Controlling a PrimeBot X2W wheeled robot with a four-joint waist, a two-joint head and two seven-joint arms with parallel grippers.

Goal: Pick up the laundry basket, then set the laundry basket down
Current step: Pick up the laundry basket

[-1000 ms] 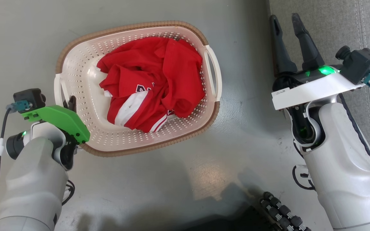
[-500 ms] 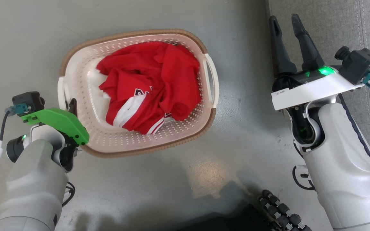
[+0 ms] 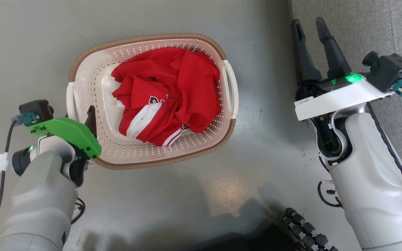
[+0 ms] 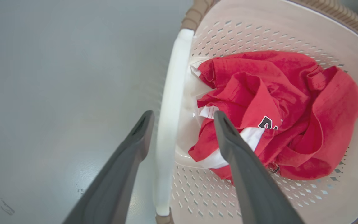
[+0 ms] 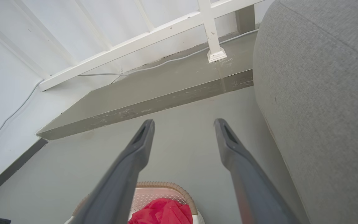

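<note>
The laundry basket [image 3: 92, 75] is cream-white and perforated, with a brown rim, and stands on the grey floor with a red and white garment [image 3: 183, 83] inside. My left gripper [image 3: 88, 116] is at its left white handle [image 4: 173, 93]. In the left wrist view the left gripper [image 4: 183, 115] is open and straddles that handle, one finger outside the basket [image 4: 259, 34] and one inside beside the garment [image 4: 275, 87]. My right gripper [image 3: 307, 22] is open and holds nothing, to the right of the basket and apart from it. The right gripper [image 5: 184, 122] hovers over the floor, with the basket rim [image 5: 166, 186] off to its left.
A grey sofa [image 3: 368, 31] fills the right side, close to the right arm; the sofa [image 5: 322, 93] curves beside the right fingers. Ahead lies a low grey step [image 5: 154, 90] with a white railing [image 5: 154, 42] against a white wall. Black wheel rollers [image 3: 305, 230] sit at the bottom.
The basket has slid a little down the view and to the right and looks slightly smaller. My left gripper has moved right with it. The right arm has barely moved.
</note>
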